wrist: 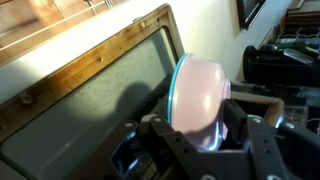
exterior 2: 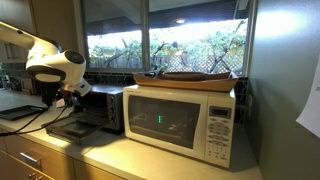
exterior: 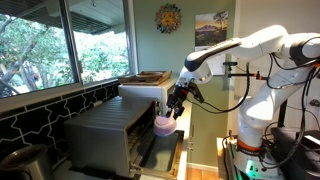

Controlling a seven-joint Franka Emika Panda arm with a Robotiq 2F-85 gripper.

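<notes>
Wrist view: gripper clamped on a pink bowl, jaws pressing in on its lower part from either side. The bowl is upside down in the grip. It is pale pink and glossy, with a thin blue band along the rim and a bright highlight low on its wall. Its inside faces away from the camera, toward the oven door.

Beyond the bowl, past the jaws, lies the opened oven door: a dark glass pane in a brassy metal frame, with small screws showing along the frame. Only this view gives the rim colour and the door's detail.

Exterior view: the gripper hangs from the white arm, with the bowl a small pink patch at its tip. Right under the hand is the dropped door of a grey toaster oven. Just behind the hand sits a white microwave with a wooden tray on top. Window well off to the oven's side; a sun ornament on the wall above the hand.

Exterior view from the counter's far end: the gripper is a dark shape over the door, and the bowl cannot be made out. This view alone shows the microwave's front, with its control panel, and the toaster oven standing just beside it.
</notes>
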